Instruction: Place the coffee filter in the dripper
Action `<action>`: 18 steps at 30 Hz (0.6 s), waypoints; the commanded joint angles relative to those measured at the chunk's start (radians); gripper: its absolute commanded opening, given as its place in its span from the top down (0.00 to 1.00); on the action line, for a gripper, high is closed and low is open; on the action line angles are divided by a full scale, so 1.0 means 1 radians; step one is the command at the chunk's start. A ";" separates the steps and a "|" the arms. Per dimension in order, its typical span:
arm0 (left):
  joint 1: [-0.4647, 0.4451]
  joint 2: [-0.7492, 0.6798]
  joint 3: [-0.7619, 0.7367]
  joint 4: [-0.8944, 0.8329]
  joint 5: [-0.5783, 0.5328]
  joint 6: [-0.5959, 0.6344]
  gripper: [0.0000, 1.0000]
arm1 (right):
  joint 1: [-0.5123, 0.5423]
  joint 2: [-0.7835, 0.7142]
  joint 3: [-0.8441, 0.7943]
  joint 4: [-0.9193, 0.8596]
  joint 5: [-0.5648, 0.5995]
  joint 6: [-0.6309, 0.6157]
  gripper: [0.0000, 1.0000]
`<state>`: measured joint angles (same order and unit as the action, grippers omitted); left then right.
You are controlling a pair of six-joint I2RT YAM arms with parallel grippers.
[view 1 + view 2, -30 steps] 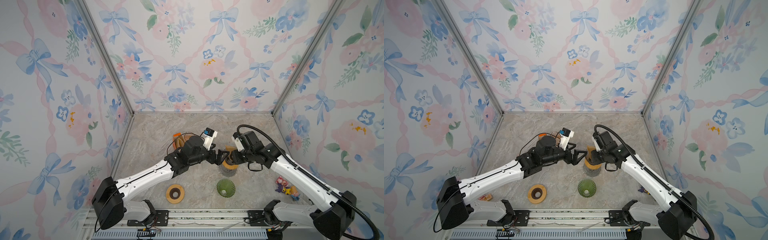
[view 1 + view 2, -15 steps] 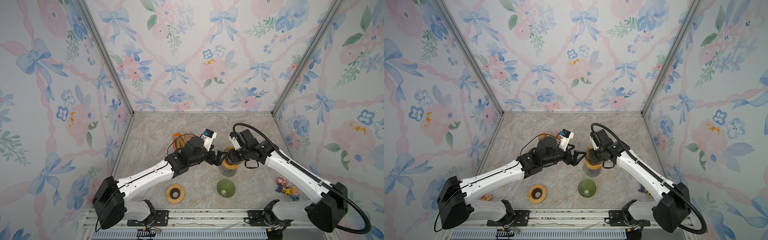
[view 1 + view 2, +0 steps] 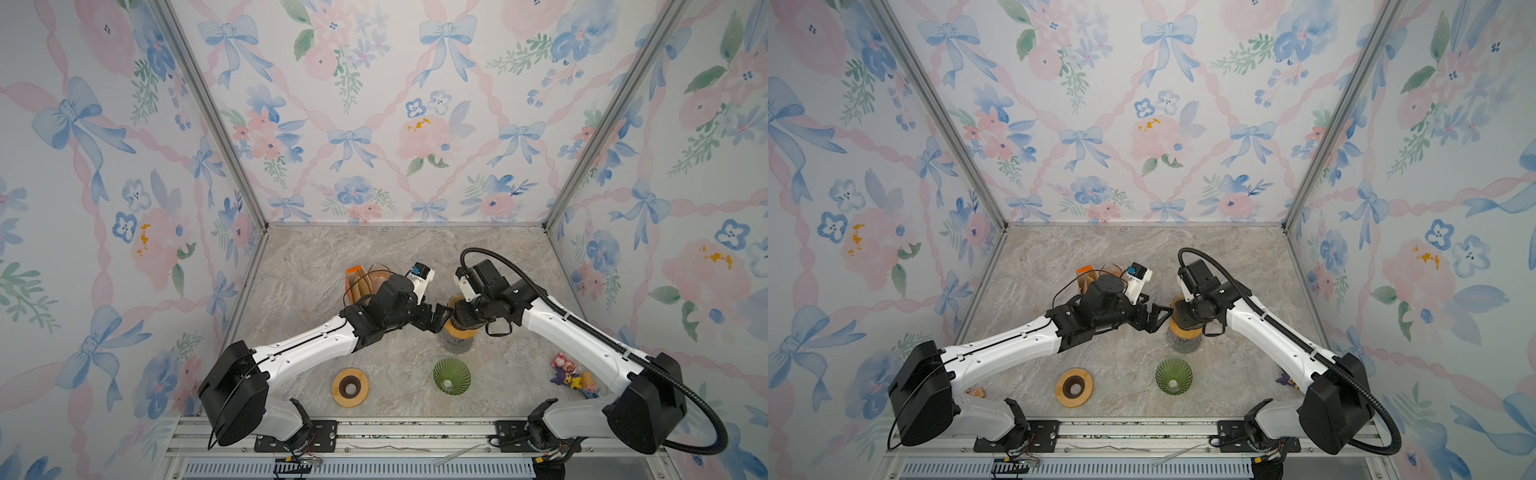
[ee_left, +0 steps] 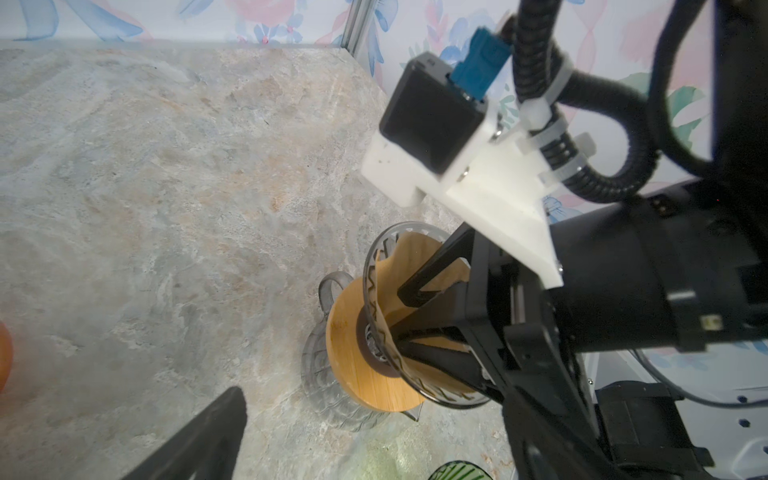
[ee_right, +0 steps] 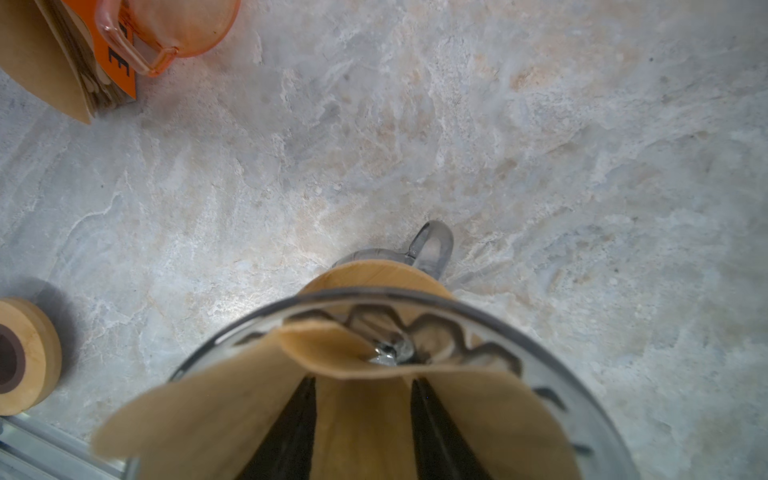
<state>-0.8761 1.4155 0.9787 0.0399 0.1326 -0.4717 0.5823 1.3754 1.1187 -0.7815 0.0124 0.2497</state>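
A clear glass dripper (image 3: 459, 332) (image 3: 1185, 331) with a wooden collar sits on a glass server in mid-table. The brown paper coffee filter (image 5: 208, 403) (image 4: 409, 253) lies inside its cone, with one edge curled inward. My right gripper (image 3: 455, 309) (image 3: 1177, 309) (image 5: 362, 386) reaches down into the dripper. Its two black fingers stand apart inside the filter, with paper around and between them. My left gripper (image 3: 436, 318) (image 3: 1156, 318) (image 4: 374, 440) hovers wide open just left of the dripper, holding nothing.
In both top views a green ribbed glass dripper (image 3: 451, 375) and a wooden ring (image 3: 350, 387) stand near the front edge. An orange cup with a pack of filters (image 3: 361, 282) sits behind my left wrist. Small toys (image 3: 573, 374) lie at the front right.
My right wrist has moved a little lower over the dripper, its fingers staying in the filter. The left arm has moved lower.
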 commanded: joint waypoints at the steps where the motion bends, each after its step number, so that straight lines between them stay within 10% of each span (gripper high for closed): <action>1: 0.005 0.011 0.034 -0.021 -0.022 0.006 0.02 | -0.008 0.027 -0.001 -0.008 -0.011 -0.021 0.61; 18: -0.004 0.062 0.083 -0.024 -0.034 -0.013 0.02 | -0.004 -0.056 0.067 -0.064 -0.008 -0.017 0.67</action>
<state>-0.8764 1.4673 1.0229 0.0265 0.1120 -0.4759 0.5823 1.3605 1.1481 -0.8066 0.0116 0.2310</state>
